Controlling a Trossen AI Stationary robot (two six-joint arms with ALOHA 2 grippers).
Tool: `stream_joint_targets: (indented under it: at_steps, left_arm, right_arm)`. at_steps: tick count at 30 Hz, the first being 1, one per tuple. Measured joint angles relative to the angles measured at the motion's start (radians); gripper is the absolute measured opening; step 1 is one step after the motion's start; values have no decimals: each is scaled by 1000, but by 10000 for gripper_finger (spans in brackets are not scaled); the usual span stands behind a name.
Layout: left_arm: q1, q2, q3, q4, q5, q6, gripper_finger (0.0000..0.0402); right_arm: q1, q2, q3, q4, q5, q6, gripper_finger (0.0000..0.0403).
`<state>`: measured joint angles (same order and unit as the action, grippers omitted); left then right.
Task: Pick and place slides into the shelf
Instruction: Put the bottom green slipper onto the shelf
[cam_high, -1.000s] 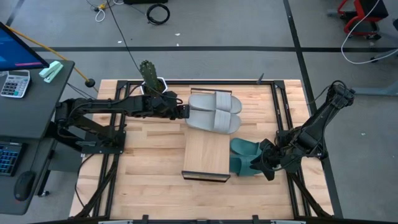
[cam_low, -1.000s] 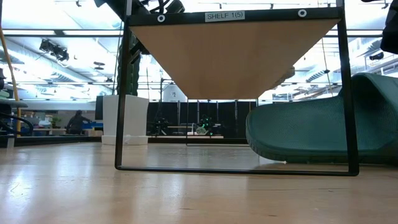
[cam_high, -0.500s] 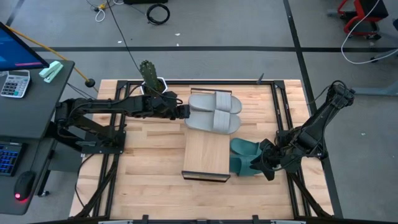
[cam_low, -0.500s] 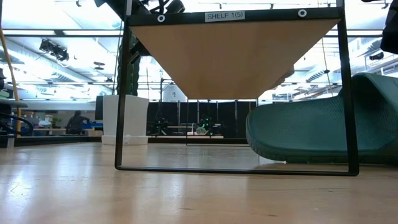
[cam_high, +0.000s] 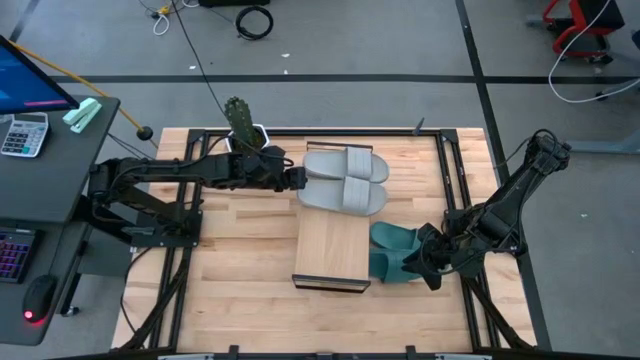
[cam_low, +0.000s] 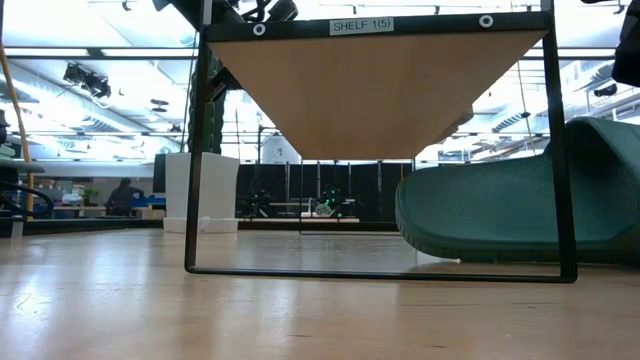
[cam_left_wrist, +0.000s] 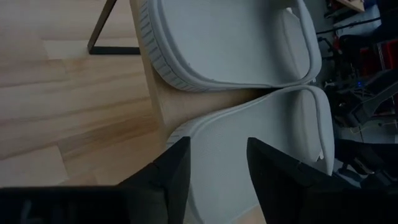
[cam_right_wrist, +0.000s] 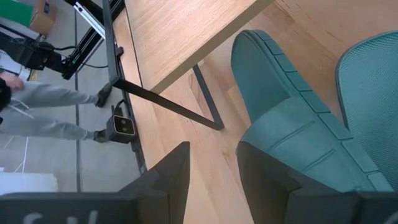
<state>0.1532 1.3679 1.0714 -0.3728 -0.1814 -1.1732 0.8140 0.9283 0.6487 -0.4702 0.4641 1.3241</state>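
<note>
Resting side by side across the far end of the long light wood shelf board (cam_high: 333, 240) with thin dark metal frame edges, the two light grey foam slide sandals (cam_high: 345, 180) lie flat with straps up, which suggests that pair is already placed. The left gripper (cam_high: 298, 180) sits just beside the heel edge of the nearer grey sandal; in the left wrist view its fingers (cam_left_wrist: 177, 171) stand parted around that edge (cam_left_wrist: 249, 143) without pinching it, so I judge the claw released, probably at the point of letting go.

The two teal green foam slide sandals (cam_high: 392, 252) lie on the slatted wooden tabletop (cam_high: 240, 260), just beside the shelf's right side and not on it. The right gripper (cam_high: 428, 262) hovers at the teal pair; in the right wrist view its fingers (cam_right_wrist: 177, 174) are spread, with one teal sandal (cam_right_wrist: 292, 124) ahead and nothing grasped. Judged status: half done, teal pair outstanding. The near stretch of the board is bare, leaving room for them.
</note>
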Motion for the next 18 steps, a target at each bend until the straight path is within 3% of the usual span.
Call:
stream_joint_targets:
  at_steps: [11, 18]
  left_arm:
    - [3, -23, 6, 7, 2, 20, 157]
    - [1, -64, 3, -106, 2, 49, 149]
  right_arm:
    - [0, 0, 0, 0, 0, 9, 142]
    - [0, 0, 0, 5, -1, 11, 142]
